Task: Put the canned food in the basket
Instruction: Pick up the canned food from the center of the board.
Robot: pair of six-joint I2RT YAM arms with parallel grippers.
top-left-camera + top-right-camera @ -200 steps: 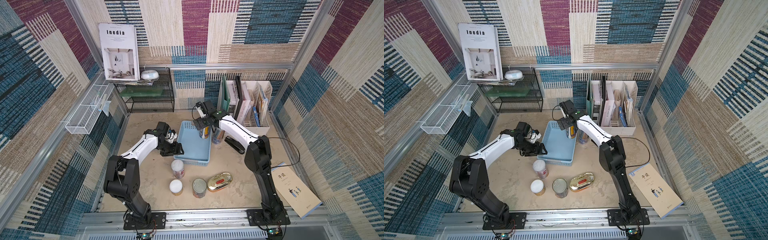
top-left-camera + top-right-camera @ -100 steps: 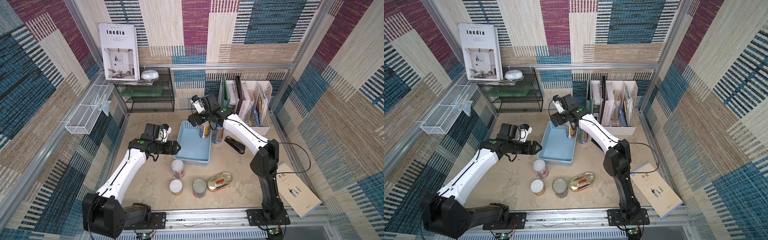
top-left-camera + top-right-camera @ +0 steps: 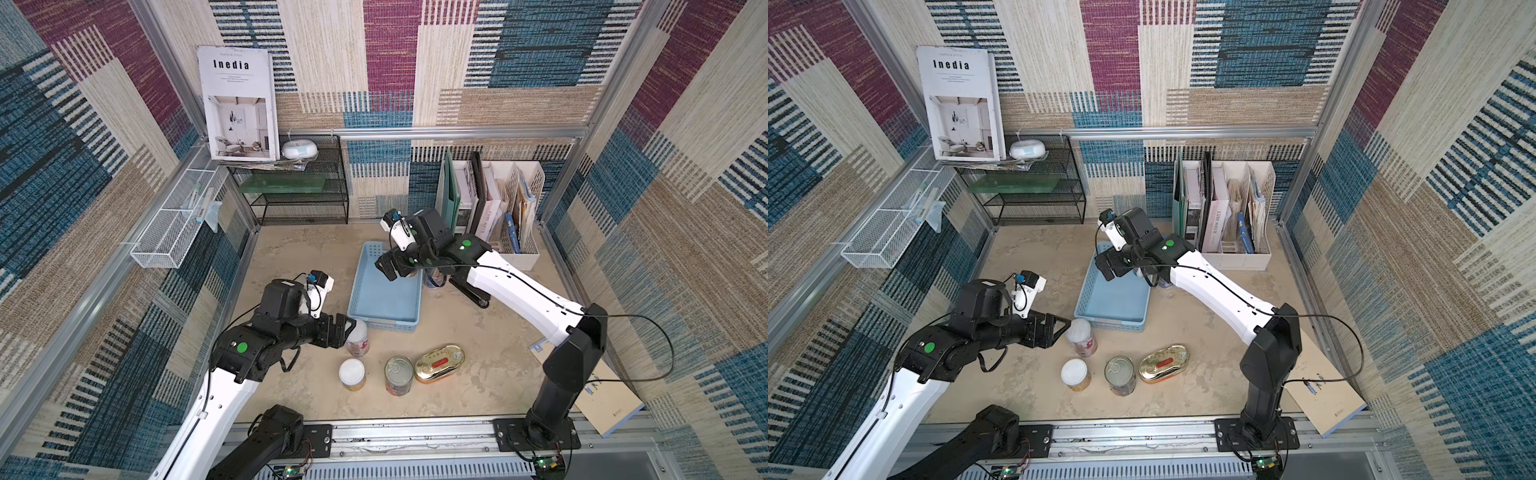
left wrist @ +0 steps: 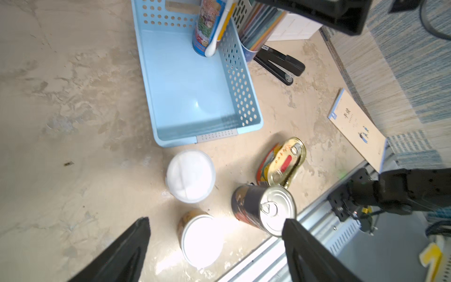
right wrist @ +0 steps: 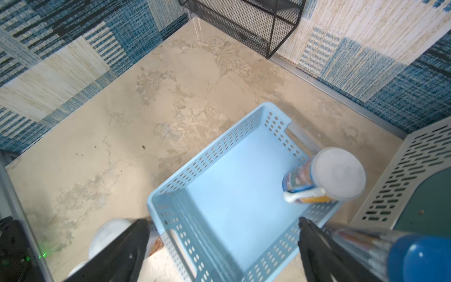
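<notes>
Wide open and empty, the left gripper (image 3: 348, 328) hovers just left of the pink can (image 3: 358, 340) by the near wall of the basket (image 3: 382, 322), contact unclear. The right gripper (image 5: 223, 220), also agape and empty, hangs over the basket, the orange-yellow can (image 5: 324, 175) upright in its far right corner. A second ago the left sat at the basket's left wall and the right was at that can; short yellow can (image 3: 352, 373), silver tin (image 3: 399, 374), oval gold tin (image 3: 440, 362) haven't budged.

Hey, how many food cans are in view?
5. A tall can stands in the basket's far right corner; four on the table before it: pink can, short yellow can, silver tin, oval gold tin. None seems hidden.
</notes>
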